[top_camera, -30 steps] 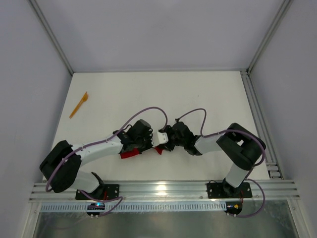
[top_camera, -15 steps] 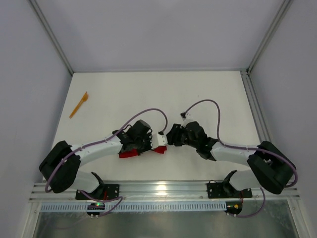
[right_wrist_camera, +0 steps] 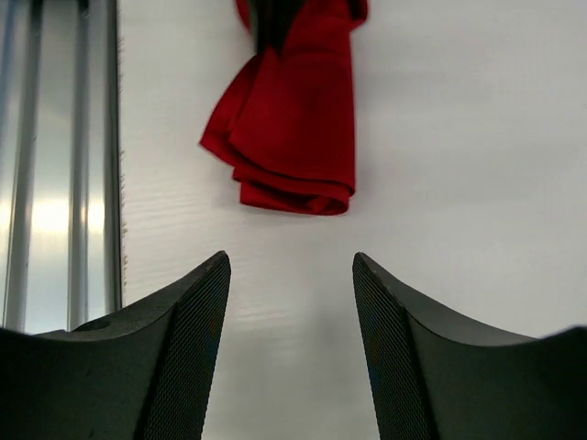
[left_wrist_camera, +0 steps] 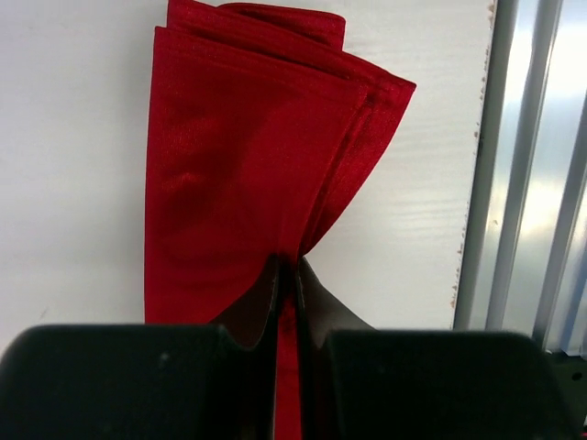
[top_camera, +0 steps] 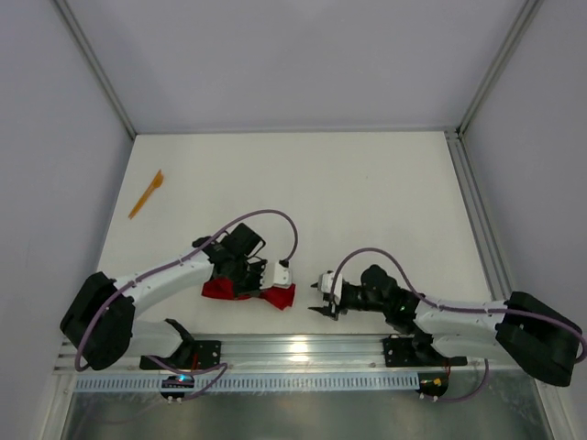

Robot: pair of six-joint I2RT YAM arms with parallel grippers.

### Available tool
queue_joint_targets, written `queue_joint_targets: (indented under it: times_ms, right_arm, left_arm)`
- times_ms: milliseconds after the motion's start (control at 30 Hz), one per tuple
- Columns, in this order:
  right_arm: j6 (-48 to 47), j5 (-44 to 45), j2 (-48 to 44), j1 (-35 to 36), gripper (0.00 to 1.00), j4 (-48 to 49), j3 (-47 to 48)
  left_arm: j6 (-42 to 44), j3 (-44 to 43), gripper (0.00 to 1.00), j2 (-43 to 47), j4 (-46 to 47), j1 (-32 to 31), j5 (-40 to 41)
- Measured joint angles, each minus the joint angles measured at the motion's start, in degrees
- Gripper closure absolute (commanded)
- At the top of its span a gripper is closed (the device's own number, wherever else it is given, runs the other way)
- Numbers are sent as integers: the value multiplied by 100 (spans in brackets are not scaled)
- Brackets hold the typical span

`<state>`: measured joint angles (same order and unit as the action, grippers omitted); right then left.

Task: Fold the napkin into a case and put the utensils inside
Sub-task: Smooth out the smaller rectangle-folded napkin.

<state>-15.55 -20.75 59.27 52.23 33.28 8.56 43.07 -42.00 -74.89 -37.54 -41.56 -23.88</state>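
Observation:
The red napkin (top_camera: 278,298) lies bunched and folded near the table's front edge, its layers fanning out from my left gripper (top_camera: 249,284). The left wrist view shows that gripper (left_wrist_camera: 286,266) shut on a pinched edge of the napkin (left_wrist_camera: 229,174). My right gripper (top_camera: 323,300) hovers low to the right of the cloth, apart from it. Its fingers stand open over bare table, the gripper (right_wrist_camera: 292,261) facing the napkin's folded end (right_wrist_camera: 293,119). One orange utensil (top_camera: 147,193) lies far off at the back left. No case shape shows.
The aluminium rail (top_camera: 303,348) runs along the front edge just below the napkin, and shows in both wrist views as the rail (left_wrist_camera: 532,183) and the rail (right_wrist_camera: 55,165). Grey walls enclose the white table (top_camera: 367,192).
The right gripper has let go of the cloth, opened, and drawn back to the right and toward the front edge. The left gripper has shifted left and forward with the napkin.

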Motion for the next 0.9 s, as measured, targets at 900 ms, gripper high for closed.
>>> queue_joint_targets:
  times_ms: [900]
  right_arm:
    - [-1685, 988, 2833, 1801, 39, 2684, 527]
  left_arm:
    - [695, -238, 96, 55, -1012, 197, -669]
